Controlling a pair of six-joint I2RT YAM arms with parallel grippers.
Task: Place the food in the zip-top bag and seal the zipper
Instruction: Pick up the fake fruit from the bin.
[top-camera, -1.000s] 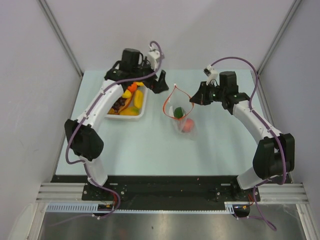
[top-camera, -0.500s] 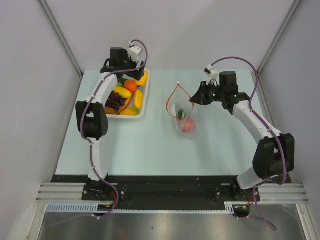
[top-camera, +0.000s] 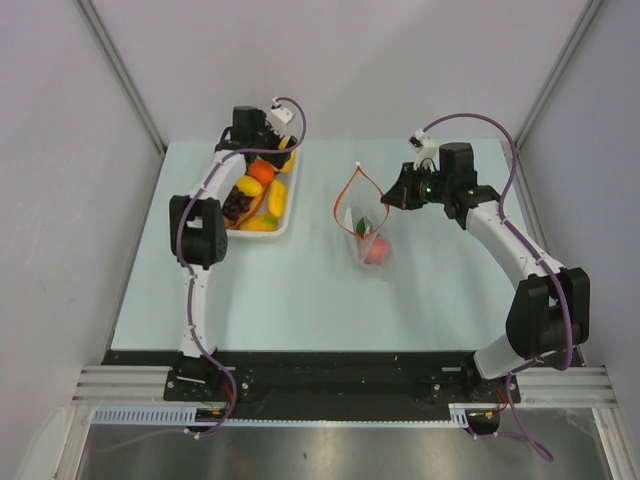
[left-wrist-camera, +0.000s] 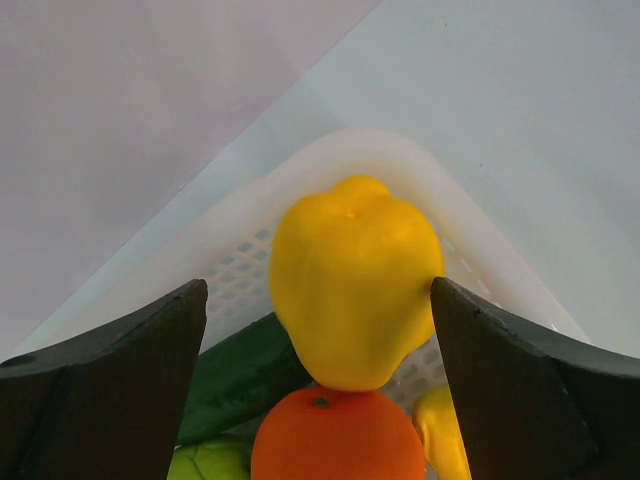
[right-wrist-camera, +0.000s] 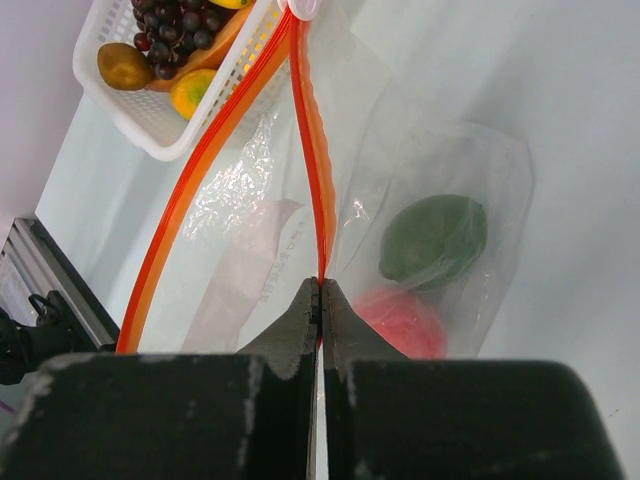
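The clear zip-top bag (top-camera: 366, 238) lies mid-table with its mouth held open in a loop by the red-orange zipper (top-camera: 343, 203). A green fruit (right-wrist-camera: 433, 240) and a pink-red fruit (right-wrist-camera: 405, 322) are inside it. My right gripper (right-wrist-camera: 320, 287) is shut on the zipper strip (right-wrist-camera: 308, 150) at the right side of the mouth. My left gripper (left-wrist-camera: 318, 288) is open over the far end of the white tray (top-camera: 287, 213). Its fingers (left-wrist-camera: 150, 360) straddle a yellow pepper (left-wrist-camera: 352, 280). An orange (left-wrist-camera: 335, 440) lies just below the pepper.
The tray (left-wrist-camera: 420, 160) also holds a dark green vegetable (left-wrist-camera: 240, 375), a light green piece (left-wrist-camera: 205, 462), more yellow pieces (left-wrist-camera: 440, 435) and dark grapes (right-wrist-camera: 175, 30). Grey walls stand close behind the tray and along both table sides.
My left gripper swung left from beside the bag's mouth to the far end of the tray. My right gripper and the bag have stayed put.
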